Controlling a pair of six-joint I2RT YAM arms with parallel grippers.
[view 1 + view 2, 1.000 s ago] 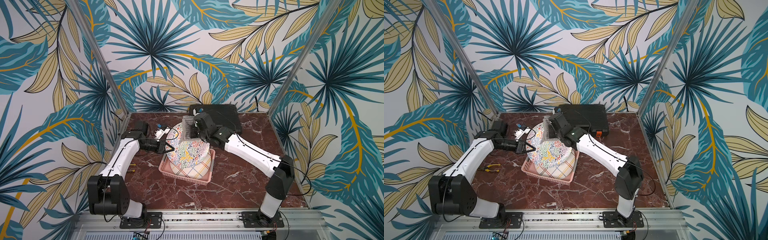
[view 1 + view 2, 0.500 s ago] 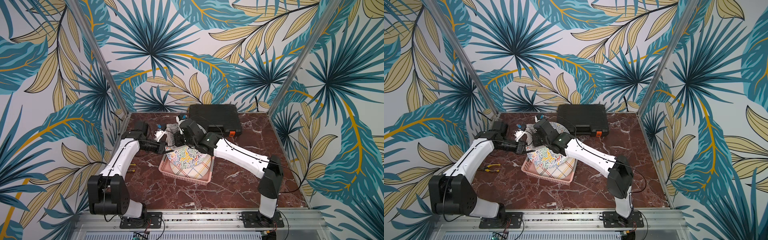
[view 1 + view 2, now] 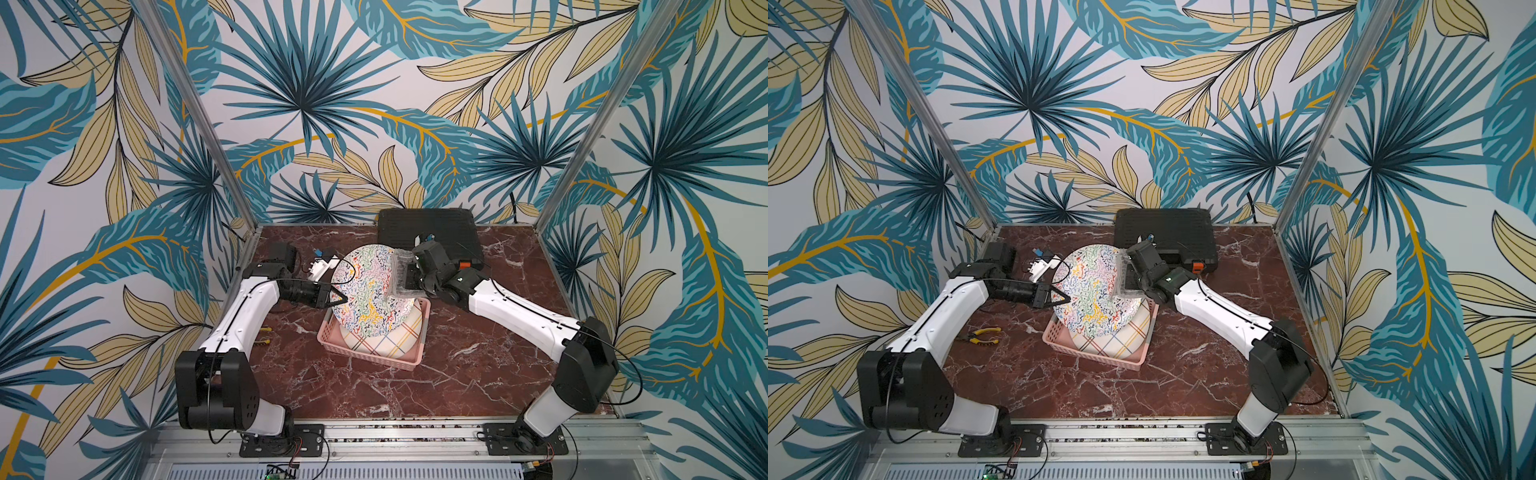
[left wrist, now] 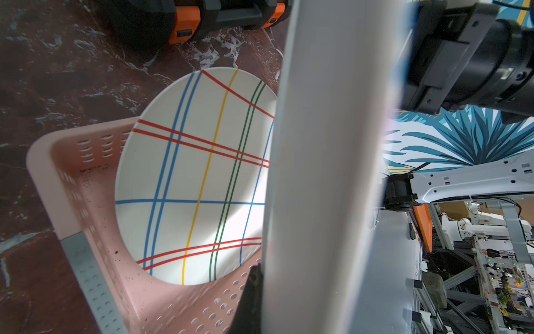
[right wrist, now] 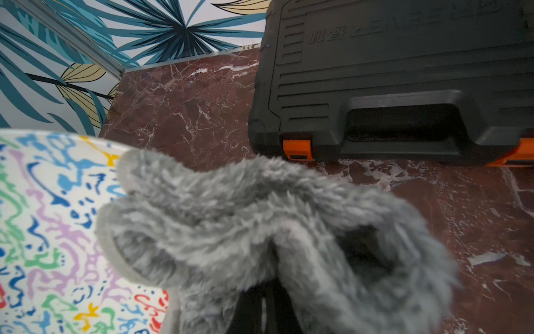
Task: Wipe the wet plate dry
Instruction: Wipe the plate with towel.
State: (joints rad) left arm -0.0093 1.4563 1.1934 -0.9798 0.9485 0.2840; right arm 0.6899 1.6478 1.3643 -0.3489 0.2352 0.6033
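The plate [image 3: 365, 291] [image 3: 1094, 291], white with coloured squiggles, is held tilted on edge above a pink basket. My left gripper [image 3: 338, 297] [image 3: 1061, 297] is shut on its left rim. In the left wrist view the plate's pale underside [image 4: 326, 173] fills the middle, with one dark finger [image 4: 250, 295] against it. My right gripper [image 3: 406, 281] [image 3: 1136, 283] is shut on a grey fluffy cloth [image 3: 398, 277] [image 3: 1124, 276] [image 5: 260, 231]. The cloth lies against the plate's right rim [image 5: 52, 217] and hides most of the fingers.
The pink basket [image 3: 365, 359] [image 3: 1092, 358] [image 4: 72, 173] holds a plaid-striped plate [image 3: 386, 345] [image 3: 1121, 336] [image 4: 196, 173] below the held one. A black tool case [image 3: 428, 232] [image 3: 1165, 232] [image 5: 390, 72] stands at the back. Yellow-handled pliers [image 3: 984, 334] lie under my left arm.
My right gripper swept the cloth leftward over the plate's face, then came back to the right rim. The left gripper kept its hold on the plate.
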